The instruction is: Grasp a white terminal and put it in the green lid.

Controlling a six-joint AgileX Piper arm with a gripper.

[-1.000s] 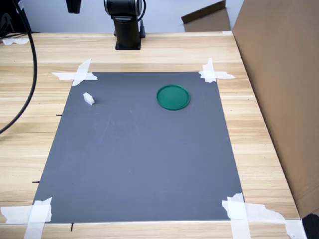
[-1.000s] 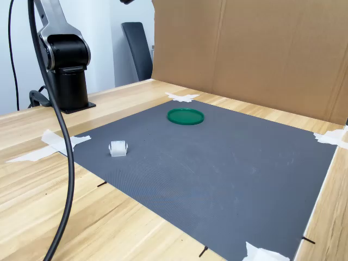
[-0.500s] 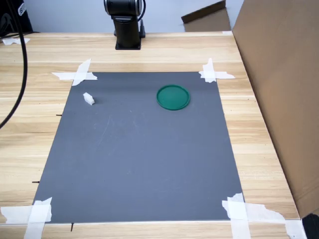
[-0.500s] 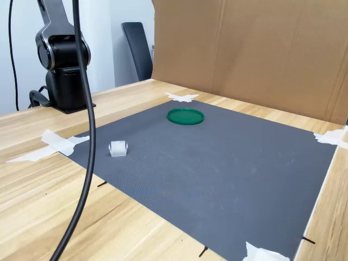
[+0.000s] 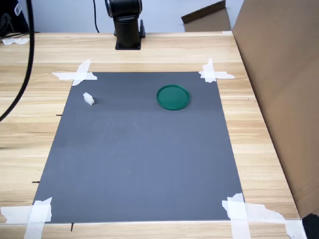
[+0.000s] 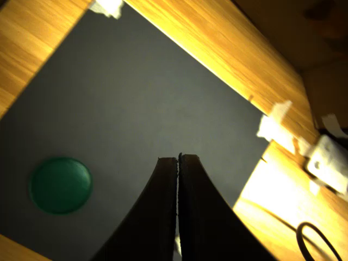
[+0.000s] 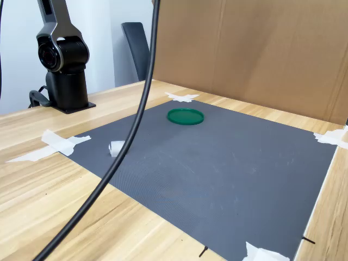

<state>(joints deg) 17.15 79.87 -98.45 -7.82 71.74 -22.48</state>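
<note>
Cable [image 7: 142,103]: swinging across the second exterior view, now partly hiding the terminal.
Bench [image 5: 149,50]: carrying the grey mat [image 5: 139,154].
Green lid [image 5: 173,97]: lying empty on the mat.
End effector [image 6: 178,159]: hanging closed, gripping nothing.
White terminal [image 5: 88,98]: sitting well apart from the lid, toward the first exterior view's left.

A pale wooden desk [image 5: 149,50] fills both exterior views, with a dark grey mat [image 5: 139,149] taped at its corners by white tape strips [image 5: 77,74]. A tall brown cardboard panel [image 5: 279,89] stands along the first exterior view's right. In the second exterior view's upper left, a dark chair back [image 7: 136,49] stands against a pale wall [image 7: 16,49].
</note>
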